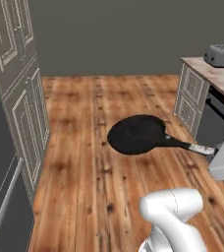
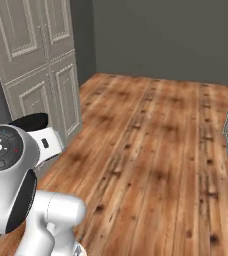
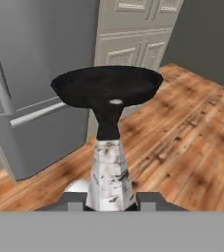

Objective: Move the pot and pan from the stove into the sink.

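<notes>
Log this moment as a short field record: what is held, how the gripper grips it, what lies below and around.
held item: shallow round black frying pan with a long thin handle
grip place: pale tip of the handle
gripper: two-finger gripper, shut on the handle tip
pan attitude: about level, carried in the air above the floor
below: brown wooden plank floor
to the pan's far side: pale panelled cabinet doors, grey refrigerator
on the counter: grey toaster

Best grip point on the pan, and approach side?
The pale handle tip, taken end-on along the handle's line. The pan is a wide shallow disc, too broad for the jaws, while the thin handle sticks straight out. The gripper holds it exactly there now.
</notes>
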Robot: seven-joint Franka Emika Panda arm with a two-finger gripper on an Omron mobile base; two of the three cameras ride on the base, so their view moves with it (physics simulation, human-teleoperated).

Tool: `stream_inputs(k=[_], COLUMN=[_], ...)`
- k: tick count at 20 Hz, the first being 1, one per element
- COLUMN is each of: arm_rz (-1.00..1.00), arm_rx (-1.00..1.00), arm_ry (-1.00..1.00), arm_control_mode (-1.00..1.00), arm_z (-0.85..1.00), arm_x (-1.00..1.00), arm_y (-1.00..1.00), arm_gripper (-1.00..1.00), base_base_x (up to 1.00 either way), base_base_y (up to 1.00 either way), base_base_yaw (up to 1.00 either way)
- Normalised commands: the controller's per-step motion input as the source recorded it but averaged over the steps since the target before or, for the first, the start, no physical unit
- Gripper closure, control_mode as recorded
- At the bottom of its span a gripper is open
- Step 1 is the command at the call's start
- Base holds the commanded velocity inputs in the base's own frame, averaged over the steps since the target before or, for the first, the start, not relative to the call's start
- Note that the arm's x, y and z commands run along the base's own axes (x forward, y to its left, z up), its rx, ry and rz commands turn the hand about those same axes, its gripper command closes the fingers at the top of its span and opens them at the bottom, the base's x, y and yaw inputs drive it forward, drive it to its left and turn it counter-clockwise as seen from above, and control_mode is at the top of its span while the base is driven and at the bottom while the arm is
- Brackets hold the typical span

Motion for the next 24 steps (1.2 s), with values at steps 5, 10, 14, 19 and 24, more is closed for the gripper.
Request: stream_inputs(k=[5,10,14,19,24], arm_rz=[0.0,0.0,0.0,0.0,0.0], arm_rx=[0.0,0.0,0.0,0.0,0.0], arm_ry=[0.0,0.0,0.0,0.0,0.0], arm_control_mode=[1.0,1.0,1.0,1.0,1.0], arm_z=[0.0,0.0,0.0,0.0,0.0], arm_x=[0.0,0.0,0.0,0.0,0.0], arm_y=[0.0,0.0,0.0,0.0,0.0], arm_gripper=[1.0,1.0,1.0,1.0,1.0], base_base_x=[0.0,0.0,0.02,0.03,0.07], base_base_y=[0.0,0.0,0.0,0.0,0.0], base_base_yaw=[-0.5,-0.5,-0.5,-0.5,-0.47])
